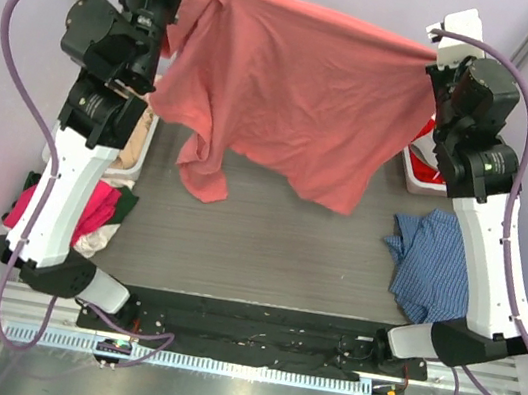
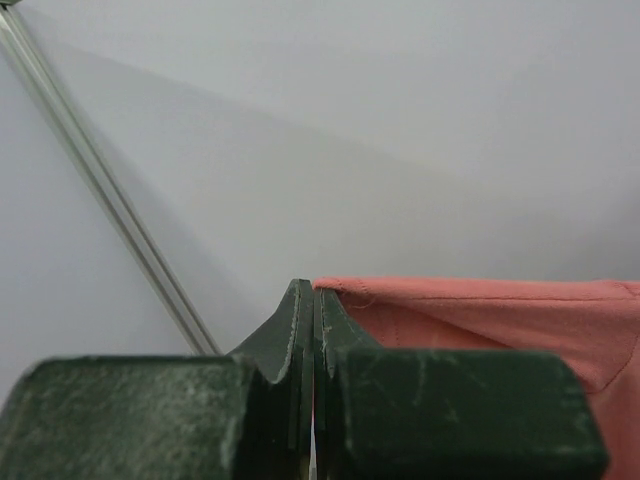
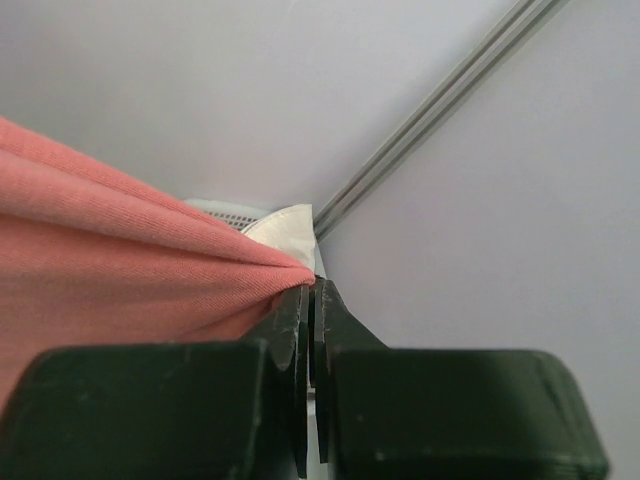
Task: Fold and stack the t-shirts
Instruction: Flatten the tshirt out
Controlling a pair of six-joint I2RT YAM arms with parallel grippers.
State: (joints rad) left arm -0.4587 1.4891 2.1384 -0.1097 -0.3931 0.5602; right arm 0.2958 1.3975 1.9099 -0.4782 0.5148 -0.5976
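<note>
Salmon-red t-shirt [image 1: 292, 91] hangs spread in the air, not yet folded; the task looks barely begun.
It is stretched above the table [image 1: 254, 257] between both arms. No folded stack shows, and a heap of shirts [image 1: 95, 210] lies at the left. Left gripper [image 2: 312, 292] and right gripper [image 3: 311, 290] are each clamped tight on opposite ends of its upper edge.

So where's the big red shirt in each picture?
Top view: salmon-red shirt hangs stretched across the upper middle.
Left wrist: lower right, pinched in the left hand.
Right wrist: left side, pinched in the right hand.
Shared landmark: the shirt's taut top edge, running hand to hand.
</note>
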